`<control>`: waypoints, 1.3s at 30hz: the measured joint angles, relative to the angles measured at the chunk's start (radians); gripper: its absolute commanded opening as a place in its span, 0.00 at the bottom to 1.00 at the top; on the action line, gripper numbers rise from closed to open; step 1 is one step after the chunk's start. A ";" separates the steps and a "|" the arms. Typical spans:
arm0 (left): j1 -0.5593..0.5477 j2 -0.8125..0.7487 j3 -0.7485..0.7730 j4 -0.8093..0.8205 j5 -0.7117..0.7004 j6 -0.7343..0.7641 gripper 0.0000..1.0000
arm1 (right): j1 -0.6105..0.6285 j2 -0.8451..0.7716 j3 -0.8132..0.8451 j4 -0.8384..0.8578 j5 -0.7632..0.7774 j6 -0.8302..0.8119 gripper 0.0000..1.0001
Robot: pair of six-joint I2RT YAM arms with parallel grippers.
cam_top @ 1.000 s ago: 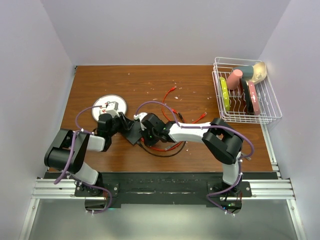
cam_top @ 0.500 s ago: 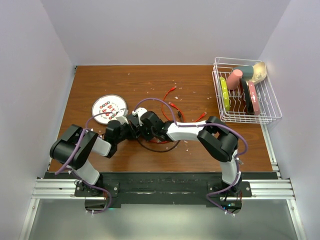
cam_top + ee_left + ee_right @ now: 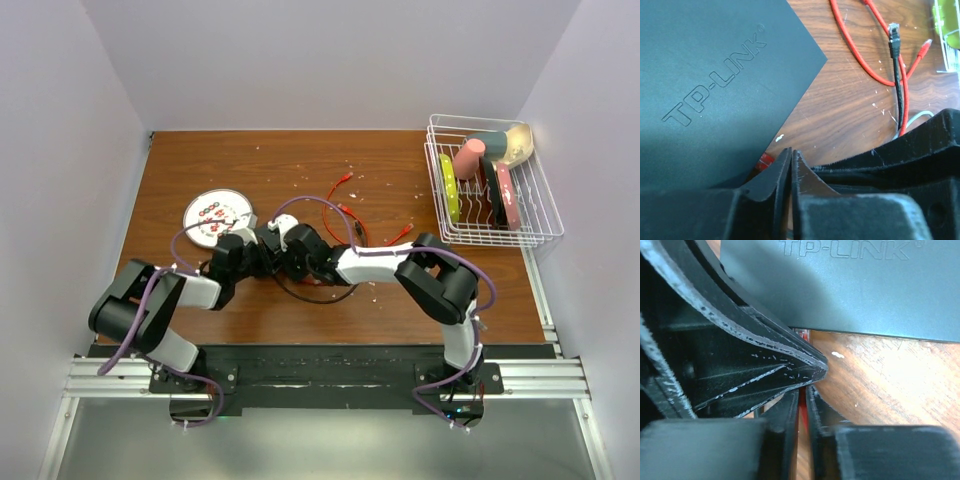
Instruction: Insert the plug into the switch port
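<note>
The switch (image 3: 715,75) is a flat black box marked TP-LINK; it fills the upper left of the left wrist view and the top of the right wrist view (image 3: 865,290). From above, both grippers cover most of it. A red plug (image 3: 801,331) lies at the switch's near edge, also seen as a red bit (image 3: 765,161). My right gripper (image 3: 802,395) is pinched on the plug's red cable, a red sliver between its fingers. My left gripper (image 3: 791,156) is shut and empty, its tips against the right fingers. The two grippers meet at table centre-left, left gripper (image 3: 250,253), right gripper (image 3: 277,249).
A white plate with red dots (image 3: 216,215) lies behind the left gripper. Loose red cables (image 3: 345,215) and a black cable with a plug (image 3: 895,37) lie to the right of the switch. A wire dish rack (image 3: 545,235) with dishes stands at the far right.
My left gripper came away from the white plate, moved right to meet the right gripper at the switch, and closed. The right gripper shifted slightly forward.
</note>
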 measured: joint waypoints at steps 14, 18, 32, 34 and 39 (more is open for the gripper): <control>0.054 -0.129 0.185 -0.315 0.112 0.047 0.41 | -0.033 -0.157 -0.188 0.216 0.080 0.020 0.70; 0.097 -0.125 0.235 -0.342 0.164 0.059 0.45 | -0.032 -0.192 -0.188 0.263 0.080 0.025 0.72; 0.145 0.163 0.560 -0.491 0.098 0.190 0.47 | -0.032 -0.203 -0.192 0.274 0.079 0.040 0.74; 0.150 0.215 0.594 -0.507 0.083 0.202 0.47 | -0.031 -0.208 -0.195 0.262 0.076 0.041 0.73; 0.160 0.284 0.662 -0.515 0.055 0.228 0.47 | -0.032 -0.208 -0.195 0.245 0.070 0.042 0.66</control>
